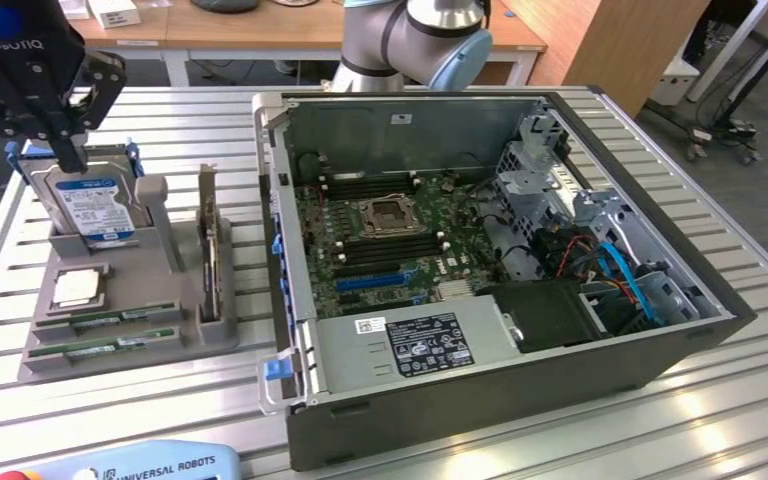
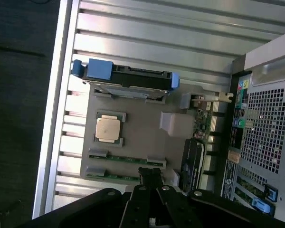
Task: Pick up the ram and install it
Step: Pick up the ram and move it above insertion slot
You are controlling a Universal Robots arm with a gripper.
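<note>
Two ram sticks, thin green boards (image 1: pixel 107 320) (image 1: pixel 101 347), lie in the front slots of a grey holder (image 1: pixel 157 300) at the exterior view's left. In the wrist view they are the green strips (image 2: pixel 126 159) (image 2: pixel 115 176). My black gripper (image 1: pixel 67 152) hangs above the holder's far end, over the blue-labelled hard drive (image 1: pixel 91 205). In the wrist view the gripper (image 2: pixel 150 175) has its fingers pressed together with nothing between them, well above the ram sticks.
The holder also carries a square processor chip (image 2: pixel 108 128) and an upright expansion card (image 1: pixel 208 250). An open computer case (image 1: pixel 678 340) with its motherboard (image 1: pixel 384 230) stands to the exterior view's right. A teach pendant (image 1: pixel 131 465) lies at the table's front edge.
</note>
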